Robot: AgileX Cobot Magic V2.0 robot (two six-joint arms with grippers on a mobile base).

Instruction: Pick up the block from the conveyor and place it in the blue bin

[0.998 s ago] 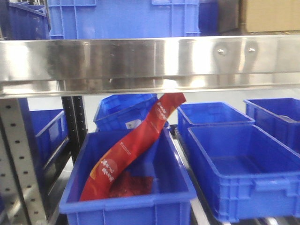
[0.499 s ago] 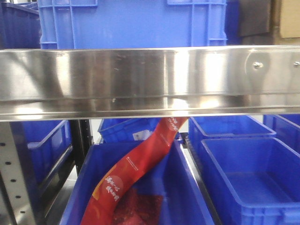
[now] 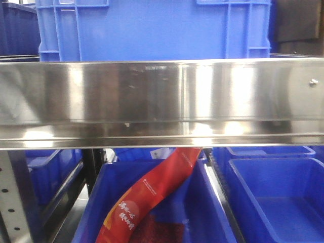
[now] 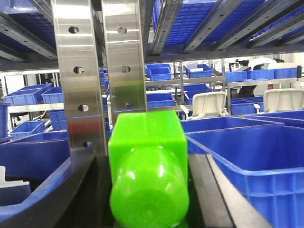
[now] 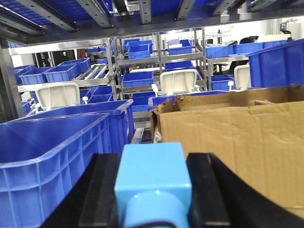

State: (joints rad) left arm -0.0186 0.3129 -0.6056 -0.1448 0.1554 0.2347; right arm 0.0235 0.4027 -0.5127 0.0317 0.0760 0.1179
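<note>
Left gripper [image 4: 148, 190] fingers flanking green block [image 4: 147, 142]; clamped or merely beside, cannot tell.
Right gripper [image 5: 153, 190] likewise around light blue block [image 5: 153, 166], grip width unreadable. Just right of green block: blue bin [image 4: 256, 156], close by. Behind green block: two steel uprights [image 4: 78, 80]. Farther behind green block: shelves [image 4: 204, 83] of more bins.
</note>
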